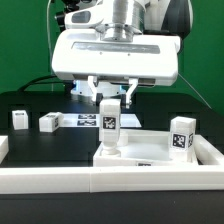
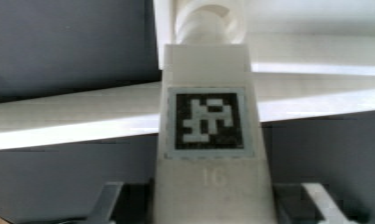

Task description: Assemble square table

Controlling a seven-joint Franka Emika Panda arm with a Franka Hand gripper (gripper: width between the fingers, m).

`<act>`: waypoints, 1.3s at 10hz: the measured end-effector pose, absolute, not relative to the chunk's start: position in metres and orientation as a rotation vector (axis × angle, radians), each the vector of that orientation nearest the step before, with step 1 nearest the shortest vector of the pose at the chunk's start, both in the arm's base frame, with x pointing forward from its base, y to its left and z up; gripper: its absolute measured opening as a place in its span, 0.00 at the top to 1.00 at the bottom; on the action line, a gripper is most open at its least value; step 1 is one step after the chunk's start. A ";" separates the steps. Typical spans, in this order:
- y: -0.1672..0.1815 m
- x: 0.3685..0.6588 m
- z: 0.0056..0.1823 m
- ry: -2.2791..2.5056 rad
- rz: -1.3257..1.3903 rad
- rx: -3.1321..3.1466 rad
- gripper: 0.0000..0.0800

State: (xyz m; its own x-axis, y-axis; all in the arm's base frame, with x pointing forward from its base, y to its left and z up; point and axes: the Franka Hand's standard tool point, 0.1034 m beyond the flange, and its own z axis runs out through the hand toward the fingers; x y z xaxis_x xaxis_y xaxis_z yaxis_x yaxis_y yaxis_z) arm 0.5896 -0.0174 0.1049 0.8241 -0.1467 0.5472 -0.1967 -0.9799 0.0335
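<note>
As the hand [image 1: 108, 101] pinches 1 upright leg post [image 1: 108, 125], the square top [image 1: 142, 153] corner lies beneath.

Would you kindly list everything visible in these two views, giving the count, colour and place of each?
table top: one, white, near the front, toward the exterior view's right.
held leg post: one, white with a black-and-white tag, upright in the claw, foot at a corner of the table top.
standing leg post: one, white, tagged, upright at the table top's side on the exterior view's right.
loose leg posts: two, white, on the black table at the exterior view's left, the second beside the first.
marker board: one, white with tags, flat behind the held leg post.
border rail: one, white, along the near edge.
claw: one, closed on the held leg post.
</note>
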 end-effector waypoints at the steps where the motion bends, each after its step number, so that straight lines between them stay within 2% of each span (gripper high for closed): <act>1: -0.017 0.589 0.102 -0.271 0.863 2.913 0.64; 5: -0.017 0.587 0.095 -0.260 0.867 2.902 0.64; 13: -0.016 0.590 0.094 -0.250 0.897 2.888 0.64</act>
